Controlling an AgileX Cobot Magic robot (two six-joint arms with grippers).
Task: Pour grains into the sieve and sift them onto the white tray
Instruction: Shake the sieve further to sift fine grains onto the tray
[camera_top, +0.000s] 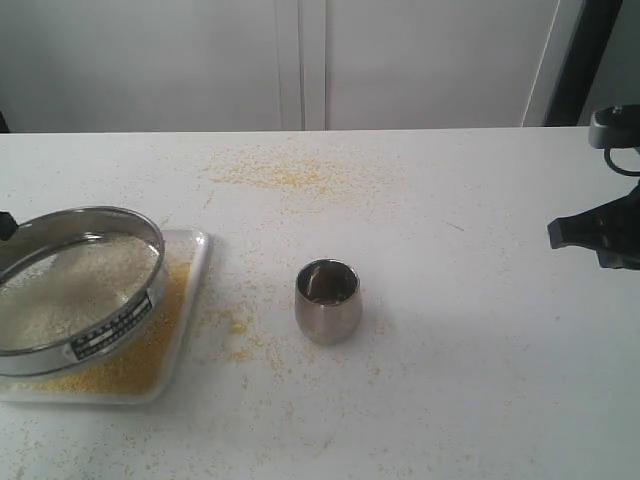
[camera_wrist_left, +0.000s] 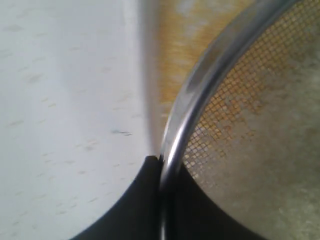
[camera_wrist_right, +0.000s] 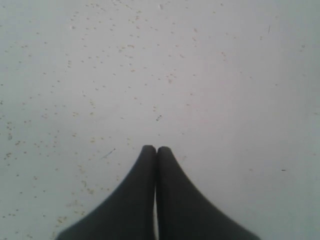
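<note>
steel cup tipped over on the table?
No, the steel cup stands upright on the table, open mouth up, apart from the white tray.

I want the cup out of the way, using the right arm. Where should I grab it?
Likely the rim: the steel cup stands upright, mouth open, and its rounded, shiny belly could slip. Open the shut right gripper, then come down from above on the cup's right side, one finger inside the wall.

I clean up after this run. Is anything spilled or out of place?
Yes: yellow granules lie spilled across the table, thickest in a far patch, thinner between the tray and the cup. The cup stands upright.
</note>
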